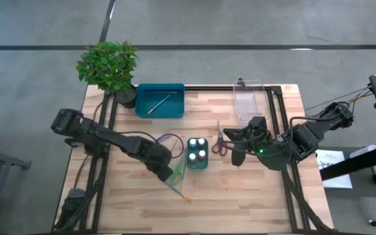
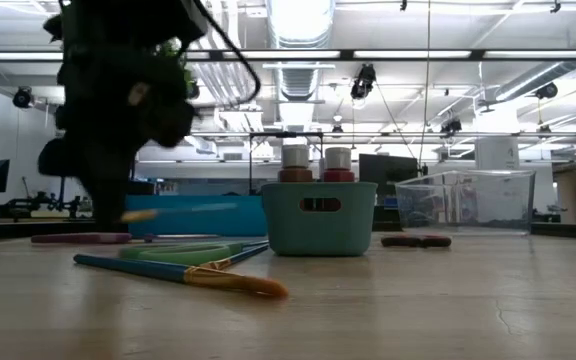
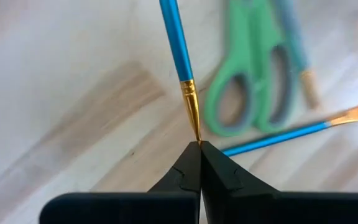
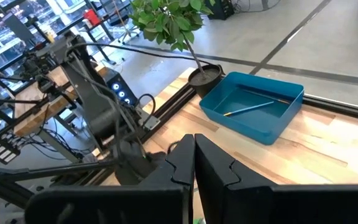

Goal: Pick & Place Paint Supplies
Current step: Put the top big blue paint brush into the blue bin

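The left gripper is shut tight on the blue brush, low in the middle. It only pinches the tip, so the brush could slip out.

I can't read any text, label, brand, number or sign in my views: nothing legible on the counter, on the pots' caps, on the trays, or on either arm, and the room behind gives me no sign I can make out
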Controlling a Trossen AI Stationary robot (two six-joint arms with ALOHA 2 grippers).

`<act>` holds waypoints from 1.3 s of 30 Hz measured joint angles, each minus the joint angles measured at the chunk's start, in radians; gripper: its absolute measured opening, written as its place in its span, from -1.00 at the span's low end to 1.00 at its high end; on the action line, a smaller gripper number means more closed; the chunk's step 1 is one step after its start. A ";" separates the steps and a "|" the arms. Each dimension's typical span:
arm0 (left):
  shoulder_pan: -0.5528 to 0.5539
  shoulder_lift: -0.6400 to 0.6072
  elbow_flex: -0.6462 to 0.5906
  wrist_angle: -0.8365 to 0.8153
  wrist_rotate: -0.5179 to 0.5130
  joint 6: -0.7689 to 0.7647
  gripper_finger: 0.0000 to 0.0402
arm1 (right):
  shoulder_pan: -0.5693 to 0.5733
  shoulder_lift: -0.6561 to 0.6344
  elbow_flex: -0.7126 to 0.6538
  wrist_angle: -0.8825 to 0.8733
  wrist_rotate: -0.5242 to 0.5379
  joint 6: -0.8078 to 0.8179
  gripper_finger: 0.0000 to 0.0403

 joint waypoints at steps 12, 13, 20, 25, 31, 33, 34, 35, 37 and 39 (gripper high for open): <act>0.156 -0.145 0.054 -0.228 -0.096 0.226 -1.00 | 0.000 0.000 0.000 -0.001 0.008 -0.006 -0.96; 0.190 -0.146 0.068 -0.239 -0.096 0.266 -1.00 | 0.000 0.000 0.000 -0.001 0.010 -0.006 -0.96; 0.502 -0.104 0.186 -0.408 -0.120 0.659 -1.00 | 0.000 0.000 0.000 -0.002 0.020 -0.002 -0.96; 0.705 -0.061 0.274 -0.499 -0.205 0.899 -1.00 | 0.000 0.001 0.000 -0.002 0.029 0.000 -0.96; 0.846 0.003 0.338 -0.520 -0.281 1.065 -1.00 | -0.001 0.001 0.000 -0.003 0.037 0.012 -0.96; 0.860 0.024 0.343 -0.517 -0.309 1.097 -1.00 | -0.001 0.001 0.000 -0.004 0.051 0.023 -0.96; 0.864 0.034 0.343 -0.509 -0.320 1.117 -1.00 | -0.001 0.001 0.000 -0.004 0.054 0.026 -0.96; 0.866 0.043 0.343 -0.502 -0.327 1.133 -1.00 | -0.001 0.001 0.000 -0.004 0.055 0.028 -0.96; 0.868 0.062 0.341 -0.501 -0.338 1.155 -1.00 | -0.001 0.001 0.000 -0.004 0.057 0.035 -0.96; 0.868 0.078 0.341 -0.501 -0.379 1.150 -1.00 | -0.001 0.001 0.000 -0.004 0.060 0.045 -0.96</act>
